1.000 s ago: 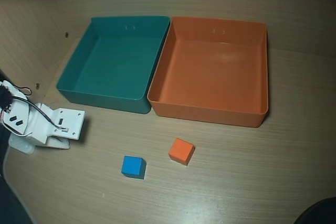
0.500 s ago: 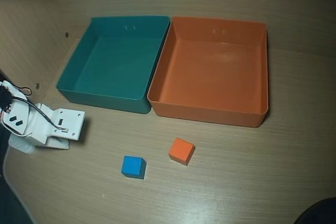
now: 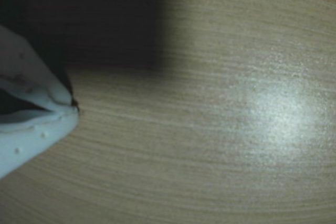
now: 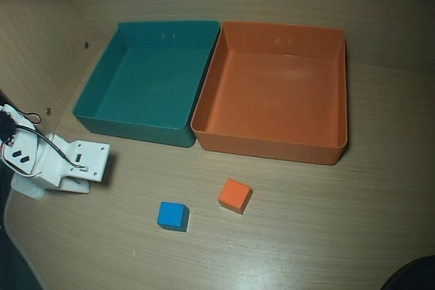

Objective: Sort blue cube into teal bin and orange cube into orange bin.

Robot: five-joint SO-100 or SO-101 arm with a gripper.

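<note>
Gripper [image 3: 73, 107] closed and empty; blue cube [image 4: 172, 215] and orange cube [image 4: 235, 195] look light, rigid and matte, best pinched across opposite flat faces.

I see a pale, wood-grained counter [image 4: 306, 236] with fine streaks. On it sit a square teal-green plastic bin [image 4: 92, 96], a square orange plastic bin [image 4: 272, 144], a small bright-blue matte cube [image 4: 172, 214] and a small orange matte cube [image 4: 235, 195]. My white plastic claw [image 3: 73, 107] has dark inner edges.
</note>
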